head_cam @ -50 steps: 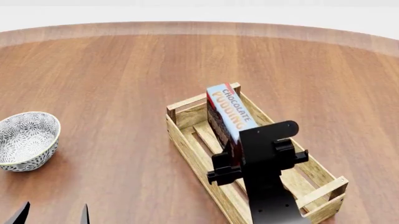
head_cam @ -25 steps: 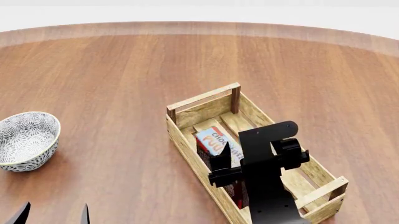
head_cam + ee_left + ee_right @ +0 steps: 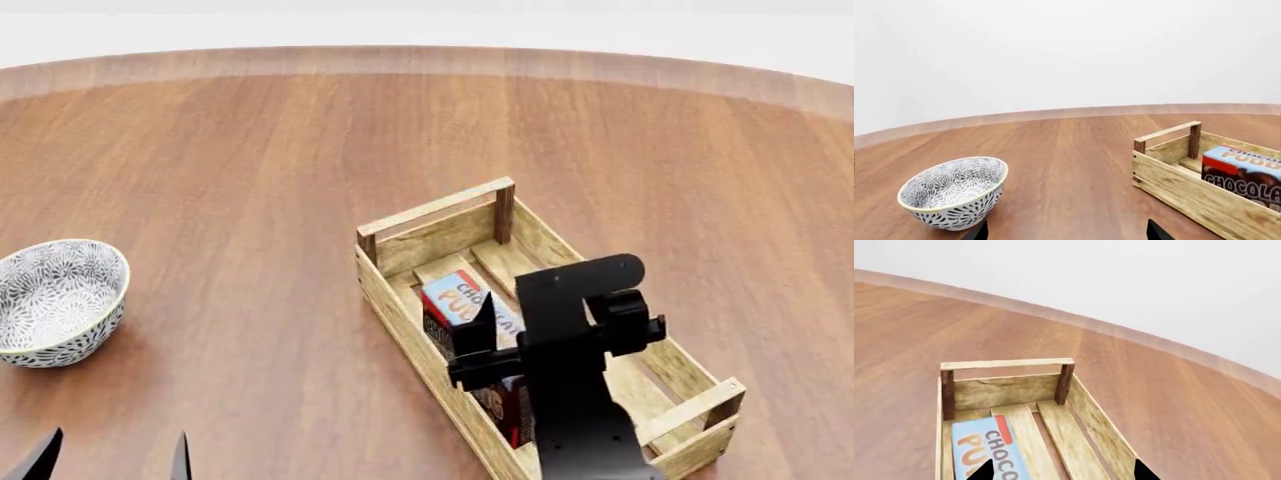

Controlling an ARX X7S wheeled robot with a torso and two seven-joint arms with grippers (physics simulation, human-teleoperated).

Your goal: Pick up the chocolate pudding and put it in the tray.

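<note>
The chocolate pudding (image 3: 458,298) lies flat inside the tray (image 3: 434,213), light-blue top up, toward the tray's left wall. Its brown side shows in the left wrist view (image 3: 1244,172), and its lettered top lies under the left fingertip in the right wrist view (image 3: 984,445). My right gripper (image 3: 514,310) hangs just above the carton, open, with nothing between its fingers (image 3: 1064,472). The arm hides the carton's near end. At the near left edge of the table my left gripper (image 3: 111,462) stands open and holds nothing (image 3: 1066,232).
A grey-white patterned bowl (image 3: 54,298) stands at the left of the round wooden table (image 3: 240,150), close to the left gripper (image 3: 954,192). The tray's raised bar handle (image 3: 1007,363) and slatted floor (image 3: 1067,440) lie ahead of the right gripper.
The carton was held tilted above the tray a second ago. It now lies in the tray, and the right gripper has opened and lifted slightly.
</note>
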